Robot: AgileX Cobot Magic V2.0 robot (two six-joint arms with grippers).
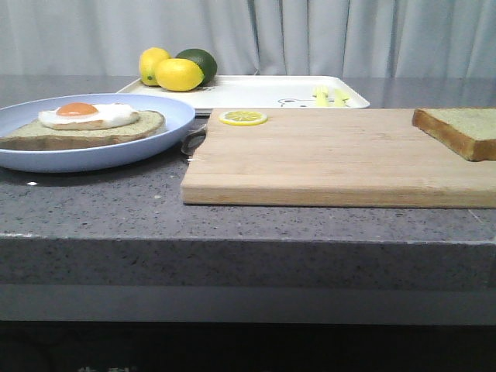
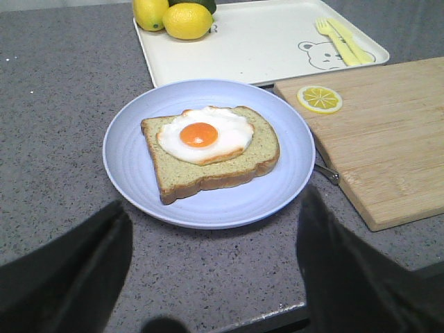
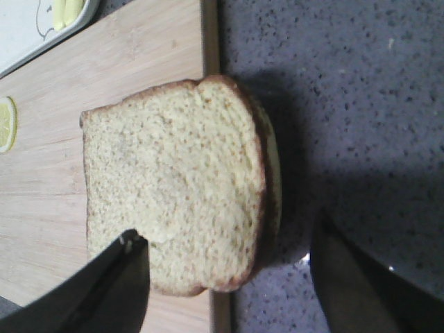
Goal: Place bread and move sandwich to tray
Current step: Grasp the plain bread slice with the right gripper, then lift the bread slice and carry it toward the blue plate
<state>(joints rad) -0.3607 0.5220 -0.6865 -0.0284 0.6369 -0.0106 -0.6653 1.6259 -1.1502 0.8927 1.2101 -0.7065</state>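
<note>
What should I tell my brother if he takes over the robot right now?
Left gripper: open, empty, hovering near the blue plate.
Right gripper: open, empty, over the bread, fingers either side of it, not closed.
The bread lies at the right end of the cutting board, hanging a little over its edge.
The egg slice sits on the plate, left of the board.
The tray is behind, holding fruit and a printed corner.
Done: nothing yet.
Left: put the bread on the egg slice, then move the sandwich to the tray.

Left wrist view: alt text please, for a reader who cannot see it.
An egg-topped bread slice lies on a round blue plate between the open left end effector fingers. Behind are a white tray holding lemons and a wooden cutting board.
</note>
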